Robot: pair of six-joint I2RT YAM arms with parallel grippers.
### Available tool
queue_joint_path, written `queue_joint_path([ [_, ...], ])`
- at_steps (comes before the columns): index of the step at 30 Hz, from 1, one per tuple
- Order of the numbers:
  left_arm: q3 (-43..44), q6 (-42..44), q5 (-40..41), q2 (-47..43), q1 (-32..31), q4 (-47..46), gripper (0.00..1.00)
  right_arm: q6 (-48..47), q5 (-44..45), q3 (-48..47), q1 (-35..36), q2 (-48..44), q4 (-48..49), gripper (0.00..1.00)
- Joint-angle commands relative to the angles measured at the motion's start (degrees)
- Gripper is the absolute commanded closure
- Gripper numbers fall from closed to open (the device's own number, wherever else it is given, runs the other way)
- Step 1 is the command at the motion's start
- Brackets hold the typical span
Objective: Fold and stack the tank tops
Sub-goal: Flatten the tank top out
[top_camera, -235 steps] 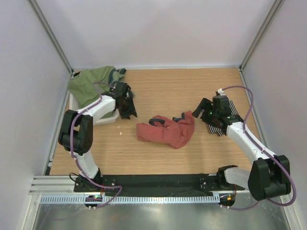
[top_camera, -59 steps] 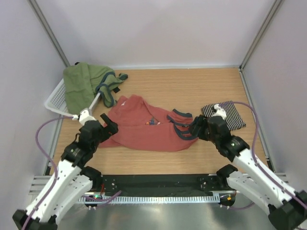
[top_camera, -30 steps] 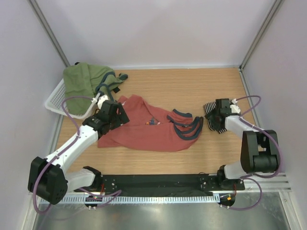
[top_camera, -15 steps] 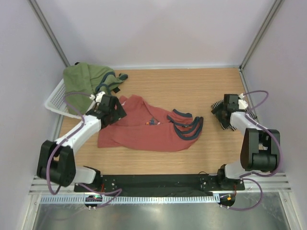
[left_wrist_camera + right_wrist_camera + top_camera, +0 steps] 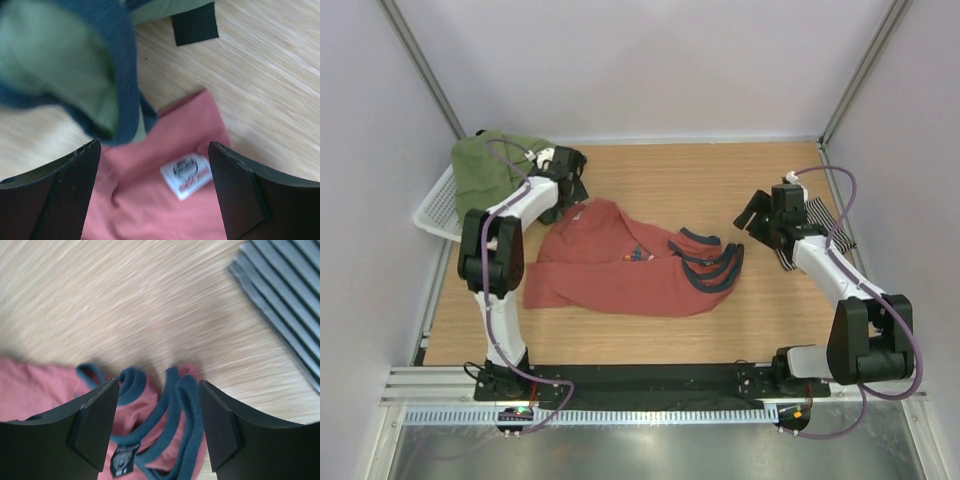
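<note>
The salmon-red tank top [image 5: 620, 268] lies spread flat in the middle of the table, its teal-trimmed straps [image 5: 712, 265] bunched at the right end. The striped tank top [image 5: 820, 222] lies folded at the right, partly under my right arm. My left gripper [image 5: 574, 192] hovers open over the salmon top's far left corner; the left wrist view shows the salmon cloth and its white label [image 5: 186, 175] below the open gripper [image 5: 155, 196]. My right gripper [image 5: 750, 215] is open above bare wood between the two tops. In the right wrist view the gripper [image 5: 159, 426] looks down on the teal straps [image 5: 172, 412], with the striped top [image 5: 287, 295] beside them.
A white basket [image 5: 432, 208] sits at the far left with a green garment [image 5: 492, 170] draped over it. That garment's dark-blue-trimmed strap [image 5: 122, 75] and a black tag [image 5: 195, 22] hang close to my left gripper. Walls enclose the table on three sides.
My left gripper has swung away toward the far left, up to the green garment and the salmon top's corner. My right gripper has left the striped top and moved left toward the straps.
</note>
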State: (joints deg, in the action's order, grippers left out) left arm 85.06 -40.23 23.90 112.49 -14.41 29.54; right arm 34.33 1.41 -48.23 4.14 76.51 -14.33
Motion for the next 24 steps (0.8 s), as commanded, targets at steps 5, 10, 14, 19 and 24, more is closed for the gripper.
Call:
queue_joint_path([
  [5, 12.4, 1.7, -4.3, 12.6, 6.7, 5.7, 0.15, -9.9, -12.7, -7.5, 9.4, 3.9, -3.9, 0.30],
  [10, 24.7, 1.7, -8.7, 19.9, 12.0, 8.9, 0.17, -12.4, -9.5, -11.6, 17.6, 9.2, -7.6, 0.27],
  [14, 27.3, 1.6, -12.9, 18.7, 10.9, 10.1, 0.19, -13.1, -7.9, -13.0, 20.0, 13.3, -9.6, 0.39],
  [19, 20.1, 2.3, -12.5, 10.8, 5.4, 7.1, 0.12, -15.2, -7.6, -15.9, 22.2, 18.3, -12.3, 0.41],
  [24, 13.7, 4.0, -11.6, 4.7, 1.2, 5.6, 0.12, -16.0, -4.9, -18.0, 23.3, 23.1, -13.4, 0.62],
])
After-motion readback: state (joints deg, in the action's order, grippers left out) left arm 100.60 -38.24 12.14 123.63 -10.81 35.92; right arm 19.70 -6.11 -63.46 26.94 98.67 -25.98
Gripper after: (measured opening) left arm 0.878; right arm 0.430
